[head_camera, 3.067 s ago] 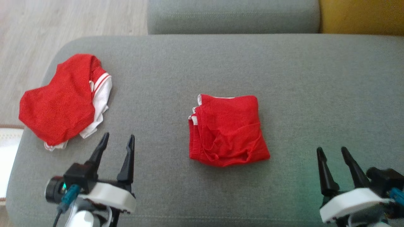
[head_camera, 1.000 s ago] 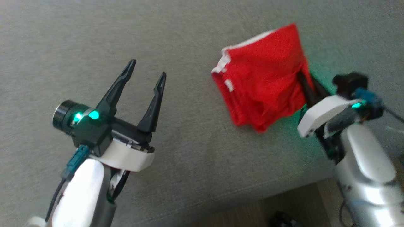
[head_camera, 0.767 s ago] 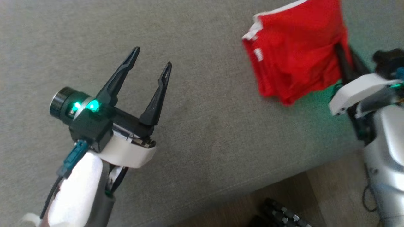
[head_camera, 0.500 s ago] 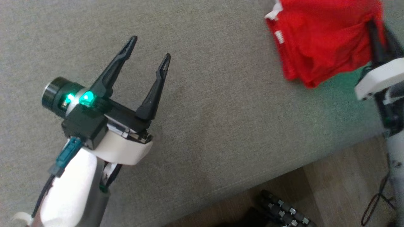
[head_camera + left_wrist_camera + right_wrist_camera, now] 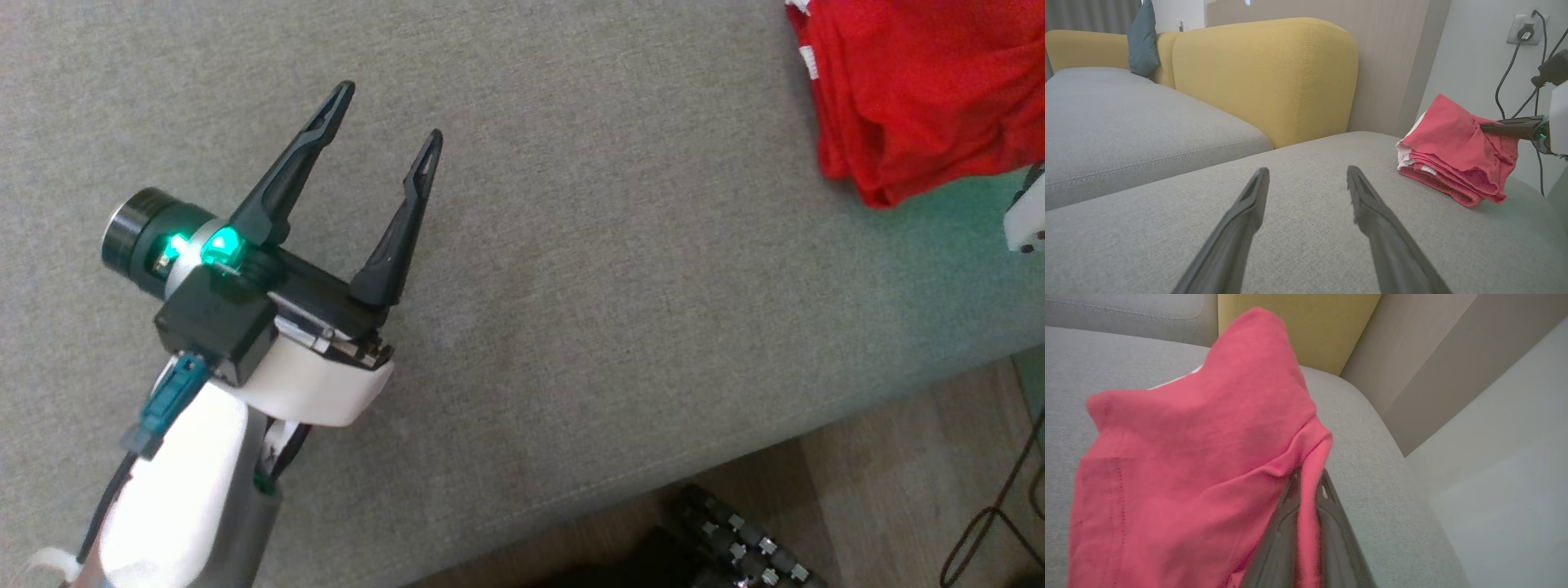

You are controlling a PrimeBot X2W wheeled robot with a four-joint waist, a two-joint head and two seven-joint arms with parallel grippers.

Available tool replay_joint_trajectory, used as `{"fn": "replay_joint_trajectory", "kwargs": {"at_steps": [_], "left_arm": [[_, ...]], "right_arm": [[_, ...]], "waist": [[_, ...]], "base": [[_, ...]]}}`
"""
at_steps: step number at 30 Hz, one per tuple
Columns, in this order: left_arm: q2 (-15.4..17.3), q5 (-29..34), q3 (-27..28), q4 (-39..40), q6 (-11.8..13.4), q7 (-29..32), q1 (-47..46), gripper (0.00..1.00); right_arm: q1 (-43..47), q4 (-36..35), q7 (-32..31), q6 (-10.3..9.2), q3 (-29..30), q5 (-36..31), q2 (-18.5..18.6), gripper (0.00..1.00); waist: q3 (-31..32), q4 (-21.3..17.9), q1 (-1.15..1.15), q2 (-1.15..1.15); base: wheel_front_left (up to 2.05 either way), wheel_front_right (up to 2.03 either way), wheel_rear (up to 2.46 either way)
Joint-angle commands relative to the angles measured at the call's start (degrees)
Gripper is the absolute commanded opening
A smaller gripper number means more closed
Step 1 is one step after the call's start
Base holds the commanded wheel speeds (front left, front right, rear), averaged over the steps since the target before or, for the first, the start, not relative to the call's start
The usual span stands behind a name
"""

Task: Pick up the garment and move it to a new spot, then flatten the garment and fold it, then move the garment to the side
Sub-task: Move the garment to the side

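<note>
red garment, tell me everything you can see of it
The red garment is thin soft cloth with white trim at one edge, folded into several layers. It sits near one end of the grey cushion, its lower layers apparently resting there. The right gripper is shut on one puckered edge, raising it slightly.

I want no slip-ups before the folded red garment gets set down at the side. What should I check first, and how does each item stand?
1. Grip: right gripper shut on folded garment: ok.
2. Fold: layers stacked, not unfolding: ok.
3. Support: garment over the grey seat, inside its edge: ok.
4. Other arm: left gripper open, empty, apart from the garment: ok.
5. Snags: wall cables clear of the right gripper: cannot tell.
</note>
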State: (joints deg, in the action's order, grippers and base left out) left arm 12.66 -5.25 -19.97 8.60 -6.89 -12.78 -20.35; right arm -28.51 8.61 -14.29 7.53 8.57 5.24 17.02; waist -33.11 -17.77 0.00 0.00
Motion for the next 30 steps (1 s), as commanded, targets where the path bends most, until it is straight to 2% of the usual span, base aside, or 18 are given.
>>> {"fn": "replay_joint_trajectory", "kwargs": {"at_steps": [1,5,6,8,9,13,20,25,30], "left_arm": [[1.1,0.0,1.0,1.7,-0.1,-0.3,-2.0,1.00],[1.2,-0.3,0.5,1.1,-0.1,-0.4,-2.5,1.00],[1.3,-0.4,0.3,0.9,-0.2,-0.5,-2.6,1.00],[1.3,-0.5,0.0,0.5,-0.2,-0.6,-2.6,1.00],[1.4,-0.6,-0.1,0.2,-0.2,-0.7,-2.6,1.00],[1.3,-1.1,-0.5,-0.8,-0.2,-1.0,-2.4,1.00],[0.4,-2.3,-0.2,-3.5,1.0,-1.6,-0.6,1.00],[-0.7,-3.8,0.8,-6.3,2.4,-2.0,2.2,1.00],[-1.9,-5.4,2.2,-8.8,4.0,-2.1,5.1,1.00]], "right_arm": [[0.9,-2.1,-0.6,-0.04,0.6,-1.2,0.7,0.00],[0.3,-1.1,0.7,-0.04,2.6,-5.5,-0.5,0.00],[0.0,-0.8,1.8,-0.04,3.0,-6.4,-1.2,0.18],[-0.2,0.1,3.2,-0.04,4.3,-8.6,-2.5,0.78],[-0.3,0.4,4.1,-0.04,4.8,-9.3,-3.3,1.00],[-0.1,0.9,7.4,-0.04,7.4,-12.5,-6.0,1.00],[3.6,-1.7,13.9,-0.04,9.5,-11.6,-10.0,1.00],[10.4,-6.8,17.3,-0.04,7.2,-9.7,-13.1,1.00],[16.6,-9.9,18.5,-0.04,2.6,-5.5,-14.1,1.00]], "waist": [[-0.3,0.1,0.00,0.00],[-0.9,0.6,0.00,0.00],[-1.0,0.7,0.00,0.00],[-0.9,1.1,0.00,0.00],[-0.8,1.3,0.00,0.00],[0.0,2.0,0.00,0.00],[4.1,4.2,0.00,0.00],[8.9,6.8,0.00,0.00],[13.4,9.9,0.00,0.00]], "base": [[0.00,0.00,0.00],[0.00,0.00,0.00],[0.00,0.00,0.00],[0.00,0.00,0.00],[0.00,0.00,0.00],[0.00,0.00,0.00],[0.00,0.00,0.00],[0.00,0.00,0.00],[0.00,0.00,0.00]]}}
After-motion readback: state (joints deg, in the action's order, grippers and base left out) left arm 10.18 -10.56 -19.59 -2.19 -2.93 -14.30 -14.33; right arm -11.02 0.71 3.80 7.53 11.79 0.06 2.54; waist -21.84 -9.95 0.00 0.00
